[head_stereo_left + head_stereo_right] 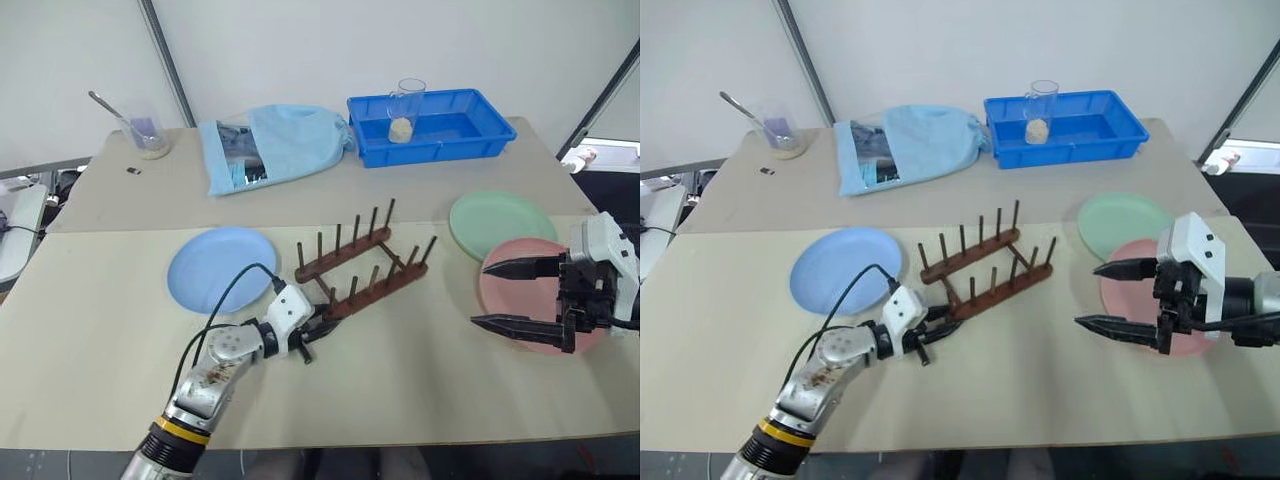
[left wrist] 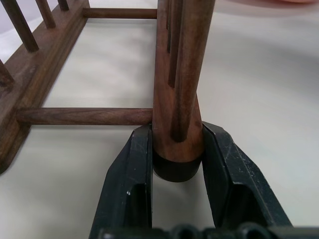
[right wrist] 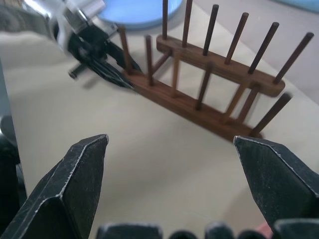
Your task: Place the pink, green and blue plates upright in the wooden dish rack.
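Currently the left end effector [image 2: 177,164] clamps the near rail end of the wooden dish rack [image 1: 362,264] mid-desk [image 1: 420,390], so it should hold firm and level while the right end effector [image 1: 520,295], fingers spread, hovers over the pink plate [image 1: 520,300] beside the green plate [image 1: 500,222], blue plate [image 1: 220,268] lying flat left of the rack.

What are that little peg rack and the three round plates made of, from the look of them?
The rack looks like dark brown wood: grain lines run along its rails and round pegs, with a low satin sheen. The blue plate, green plate and pink plate seem to be matte plastic: flat pastel colour, no glare, thin moulded rims. Painted ceramic cannot be ruled out.
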`<state>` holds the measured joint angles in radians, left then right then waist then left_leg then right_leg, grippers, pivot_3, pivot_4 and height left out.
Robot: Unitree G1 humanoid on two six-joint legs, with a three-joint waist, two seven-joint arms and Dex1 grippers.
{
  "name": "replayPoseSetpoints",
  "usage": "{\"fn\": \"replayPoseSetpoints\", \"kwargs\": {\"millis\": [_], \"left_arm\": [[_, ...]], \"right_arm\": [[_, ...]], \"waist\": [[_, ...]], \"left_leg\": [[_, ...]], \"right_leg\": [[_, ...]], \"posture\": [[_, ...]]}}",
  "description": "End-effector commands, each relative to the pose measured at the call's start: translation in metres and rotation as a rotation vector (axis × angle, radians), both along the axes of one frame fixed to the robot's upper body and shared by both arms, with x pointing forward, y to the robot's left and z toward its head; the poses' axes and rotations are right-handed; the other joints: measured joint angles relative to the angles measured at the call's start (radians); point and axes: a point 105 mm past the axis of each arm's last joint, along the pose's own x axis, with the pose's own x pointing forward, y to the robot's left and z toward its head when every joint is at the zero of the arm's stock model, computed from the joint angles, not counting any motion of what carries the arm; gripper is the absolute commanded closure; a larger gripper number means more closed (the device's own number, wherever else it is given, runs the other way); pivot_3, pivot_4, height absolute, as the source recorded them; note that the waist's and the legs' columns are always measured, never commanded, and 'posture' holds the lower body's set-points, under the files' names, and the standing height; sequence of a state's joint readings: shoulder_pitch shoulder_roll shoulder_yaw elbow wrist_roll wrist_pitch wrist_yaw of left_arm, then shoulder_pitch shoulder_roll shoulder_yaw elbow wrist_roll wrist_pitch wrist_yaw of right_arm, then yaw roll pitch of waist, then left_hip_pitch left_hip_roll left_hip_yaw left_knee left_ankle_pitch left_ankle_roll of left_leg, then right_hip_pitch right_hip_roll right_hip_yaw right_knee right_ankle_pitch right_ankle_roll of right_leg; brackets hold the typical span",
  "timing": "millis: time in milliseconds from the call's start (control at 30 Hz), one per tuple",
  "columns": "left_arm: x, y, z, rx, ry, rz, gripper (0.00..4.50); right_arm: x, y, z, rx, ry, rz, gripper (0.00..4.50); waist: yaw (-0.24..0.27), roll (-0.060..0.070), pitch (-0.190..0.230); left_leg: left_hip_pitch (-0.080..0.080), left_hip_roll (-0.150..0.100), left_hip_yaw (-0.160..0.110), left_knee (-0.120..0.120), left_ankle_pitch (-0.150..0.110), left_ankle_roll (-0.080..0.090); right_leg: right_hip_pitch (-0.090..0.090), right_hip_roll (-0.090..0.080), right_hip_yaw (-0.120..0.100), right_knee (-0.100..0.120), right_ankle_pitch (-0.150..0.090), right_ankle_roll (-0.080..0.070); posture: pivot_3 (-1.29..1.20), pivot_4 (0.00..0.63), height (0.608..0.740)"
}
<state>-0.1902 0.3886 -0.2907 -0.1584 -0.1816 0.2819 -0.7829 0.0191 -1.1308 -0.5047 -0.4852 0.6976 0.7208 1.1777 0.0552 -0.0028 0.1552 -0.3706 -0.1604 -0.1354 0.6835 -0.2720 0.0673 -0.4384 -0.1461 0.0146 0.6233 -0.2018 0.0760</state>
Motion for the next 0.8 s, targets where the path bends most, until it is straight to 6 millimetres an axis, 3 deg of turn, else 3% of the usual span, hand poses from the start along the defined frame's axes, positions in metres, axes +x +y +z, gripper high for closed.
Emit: {"fn": "replayPoseSetpoints", "kwargs": {"millis": [33,267,567,800], "left_arm": [[-0.010,-0.013,0.017,-0.007,-0.046,-0.195,3.63],[0.015,-0.023,0.016,0.058,-0.100,-0.310,3.63],[0.036,-0.026,0.017,0.045,-0.102,-0.315,3.63],[0.038,-0.009,0.027,0.055,-0.149,-0.284,0.46]], "right_arm": [[-0.008,-0.002,0.006,-0.059,-0.059,0.004,0.00],[-0.020,-0.010,-0.013,-0.137,-0.038,-0.031,0.00],[-0.025,-0.012,-0.017,-0.138,-0.039,-0.055,0.00],[-0.021,-0.011,-0.020,-0.139,-0.044,-0.059,0.00]], "waist": [[0.004,0.000,0.000],[0.006,-0.001,0.000],[-0.008,-0.002,0.001],[-0.013,-0.003,0.001]], "left_leg": [[0.000,0.000,0.000,0.000,0.000,0.000],[0.000,0.000,0.000,0.000,0.000,0.000],[0.000,0.000,0.000,0.000,0.001,0.001],[0.000,0.000,0.000,0.000,0.001,0.001]], "right_leg": [[0.000,0.000,0.000,0.000,0.000,0.000],[0.000,0.000,0.000,0.000,0.000,0.000],[0.000,0.000,0.001,-0.001,0.000,0.001],[0.000,0.000,0.001,-0.001,0.001,0.001]], "posture": [[0.00,0.150,0.740],[0.00,0.150,0.740],[0.00,0.150,0.740],[0.00,0.150,0.740]]}}
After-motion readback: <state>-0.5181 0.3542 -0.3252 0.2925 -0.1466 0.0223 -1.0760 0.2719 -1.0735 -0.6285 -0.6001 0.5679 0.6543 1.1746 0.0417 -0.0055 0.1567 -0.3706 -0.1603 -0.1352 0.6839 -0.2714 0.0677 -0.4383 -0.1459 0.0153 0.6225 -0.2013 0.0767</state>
